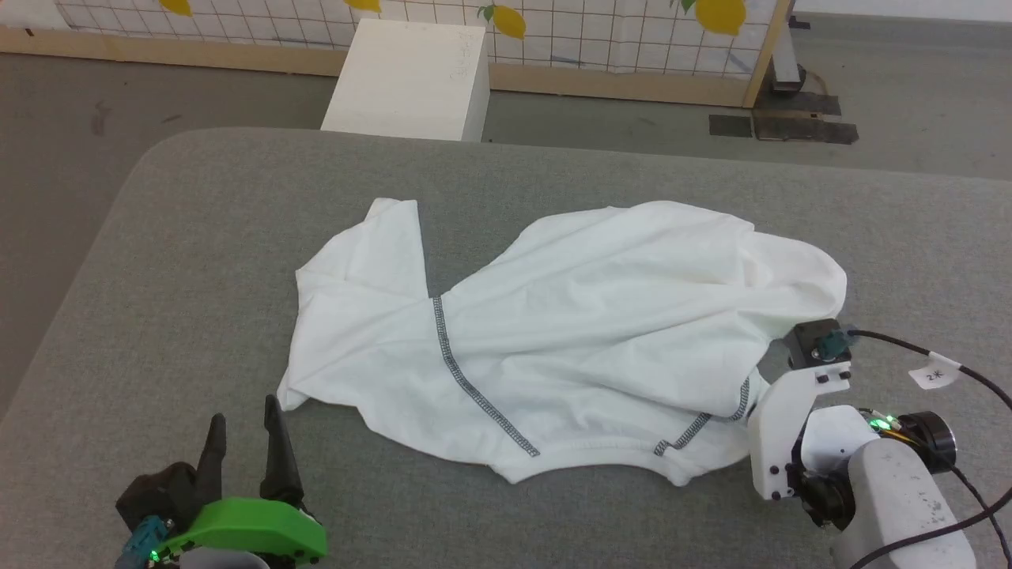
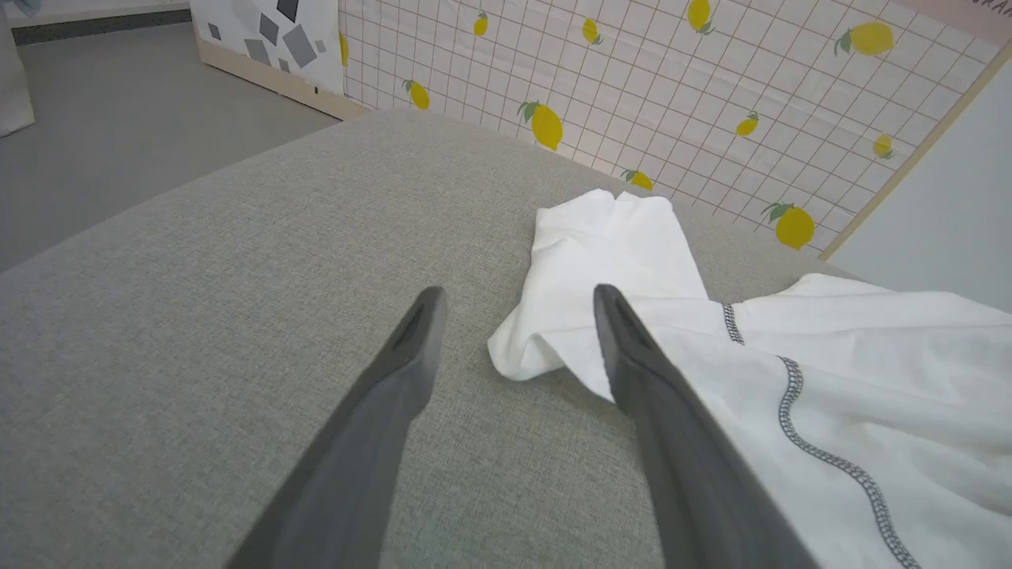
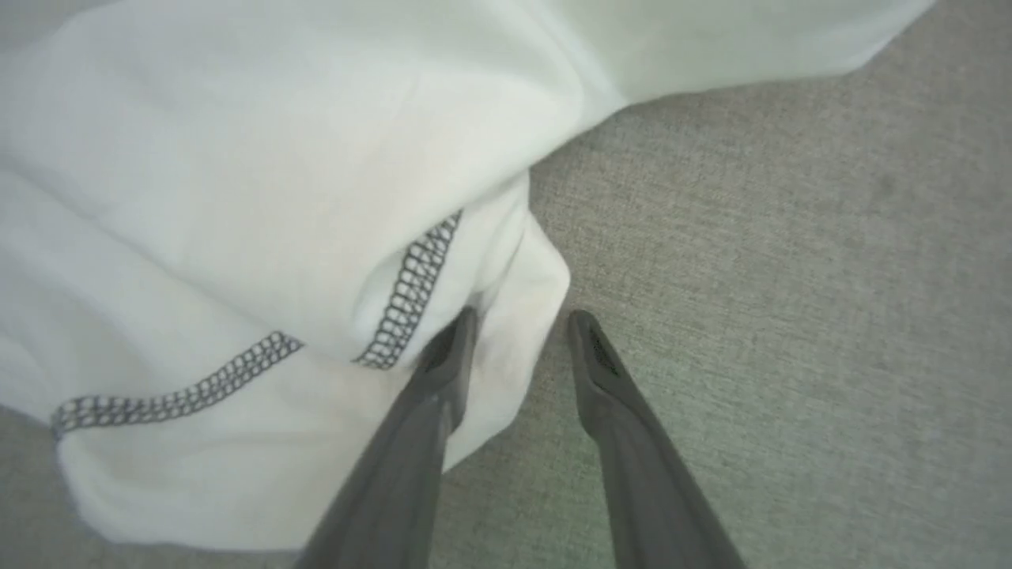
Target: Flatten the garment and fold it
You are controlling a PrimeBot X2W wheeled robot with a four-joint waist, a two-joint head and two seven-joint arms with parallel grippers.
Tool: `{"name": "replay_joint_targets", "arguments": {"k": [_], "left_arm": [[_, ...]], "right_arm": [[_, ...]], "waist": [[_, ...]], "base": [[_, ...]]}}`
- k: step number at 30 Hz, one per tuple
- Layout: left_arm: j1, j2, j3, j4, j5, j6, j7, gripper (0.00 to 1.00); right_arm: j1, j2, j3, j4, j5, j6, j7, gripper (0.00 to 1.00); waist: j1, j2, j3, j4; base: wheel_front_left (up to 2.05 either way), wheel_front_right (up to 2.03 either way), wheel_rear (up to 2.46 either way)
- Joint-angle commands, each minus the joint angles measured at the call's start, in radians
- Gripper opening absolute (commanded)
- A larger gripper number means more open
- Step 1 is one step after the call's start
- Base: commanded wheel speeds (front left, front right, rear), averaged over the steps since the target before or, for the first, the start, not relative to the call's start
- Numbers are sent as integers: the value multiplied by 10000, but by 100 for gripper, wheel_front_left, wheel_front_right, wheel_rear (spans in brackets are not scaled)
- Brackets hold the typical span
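Note:
The garment (image 1: 601,316), a white shirt with dark zigzag seams, lies crumpled across the middle of the grey padded table (image 1: 198,237). My left gripper (image 1: 243,411) is open at the near left. Its fingertips are just short of the garment's left corner (image 2: 538,348), with its right finger (image 2: 632,371) over the fabric edge. My right gripper (image 3: 522,316) is at the garment's near right edge by a seam (image 3: 411,292). Its fingers stand narrowly apart with a fold of fabric (image 3: 514,332) between them; the left finger touches the cloth. In the head view the gripper's own body hides those fingertips.
A rigid white box (image 1: 411,75) stands on the floor beyond the table's far edge. A lemon-print partition (image 1: 632,32) runs behind it. A black cable with a white tag (image 1: 933,371) trails from my right wrist (image 1: 791,427). Bare table lies left of the garment.

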Motion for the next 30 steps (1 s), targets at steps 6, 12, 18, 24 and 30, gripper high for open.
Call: {"name": "replay_joint_targets", "arguments": {"k": [6, 12, 18, 24, 30], "left_arm": [[-91, -72, 8, 135, -155, -104, -89, 100], [5, -77, -5, 238, -218, -104, -93, 100], [-35, -107, -93, 339, -345, -118, 1, 100], [-62, -80, -74, 442, -463, -103, 88, 100], [-161, -93, -131, 555, -570, -99, 186, 100]], "right_arm": [[-306, -170, -984, -902, 423, -17, -1574, 0], [88, -113, -2095, -2902, 475, -17, -2323, 0], [2267, 20, -2896, -4621, 1259, -17, -1426, 0], [4522, 25, -1858, -4424, 2842, -17, -264, 0], [5015, 26, -1169, -3854, 3539, -17, 152, 0]], "waist": [[0, 0, -190, -307], [0, 0, -368, -629], [0, 0, -371, -821], [0, 0, -255, -1086], [0, 0, -156, -1245]], "base": [[0, 0, 0], [0, 0, 0], [0, 0, 0], [0, 0, 0], [0, 0, 0]]}}
